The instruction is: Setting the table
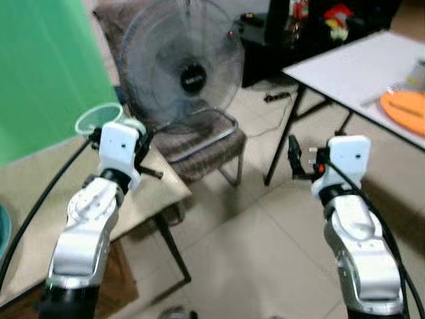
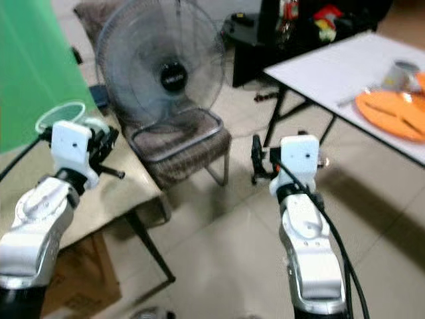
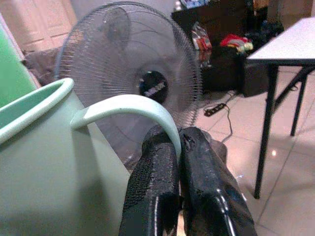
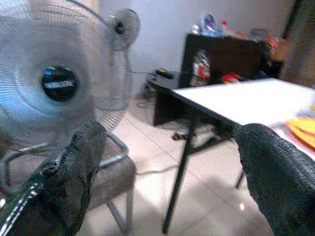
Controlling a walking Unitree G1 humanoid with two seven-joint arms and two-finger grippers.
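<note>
From the head views, we see the left gripper [image 1: 145, 154] raised over the beige low table [image 1: 40, 193] on the robot's left, right beside the pale mint-green plastic mug [image 1: 99, 119] that it holds in the air by the handle. The right gripper [image 1: 295, 159] hangs above the tiled floor [image 1: 252, 252], well apart from the mug, between the brown padded chair [image 1: 199, 143] and the white folding table [image 1: 358, 70]. A round grey wire-caged fan [image 1: 182, 63] rests on the chair seat. On the white table lies a flat orange plate [image 1: 405, 109], with what looks like a small metal cup [image 2: 404, 74] beside it, though the picture is soft there.

In the left wrist view, the two black fingers [image 3: 152, 191] are pressed together on the mug's curved handle [image 3: 133, 108], which runs between their tips; the mug's body sits just beside them, with the fan behind.

In the right wrist view, the right gripper's fingers [image 4: 74, 177] stand wide apart with nothing between them, and we see the fan, the chair and the white table beyond.
</note>
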